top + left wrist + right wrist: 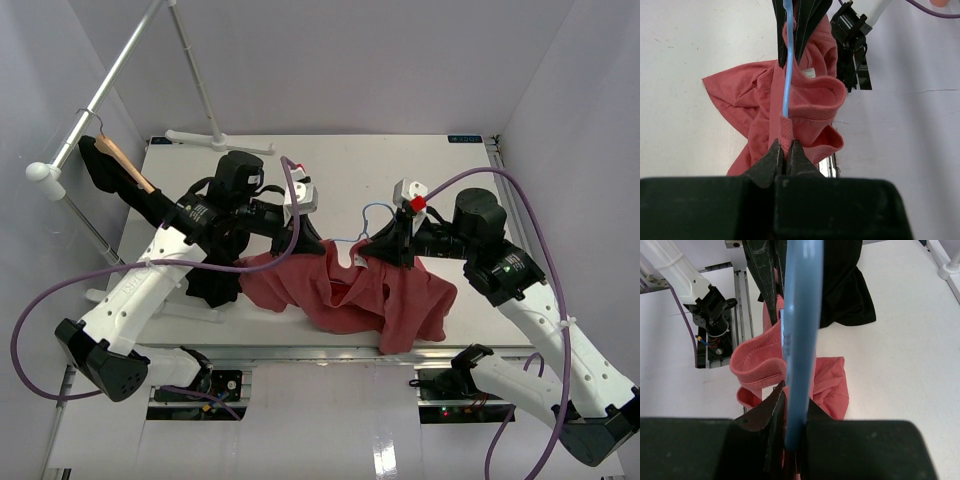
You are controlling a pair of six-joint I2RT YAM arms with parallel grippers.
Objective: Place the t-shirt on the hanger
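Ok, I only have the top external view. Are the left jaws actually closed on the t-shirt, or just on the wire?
Observer: On the t-shirt. The left wrist view shows the left gripper shut on a ribbed edge of the t-shirt.
Operator: And the right side?
Observer: The right gripper is shut on the hanger, whose blue wire runs between its jaws.
Operator: Collar visible?
Observer: Yes, a white label shows inside the neck opening.

White table (400, 165) under soft, even light. Plain white walls (350, 60) close in at the back and on both sides. Over on the left, a white rack (110, 75) slants up from its foot at the table's far edge, with a wooden hanger (128, 165) hooked on its pole. A pale, glossy floor (330, 430) lies below the near edge.
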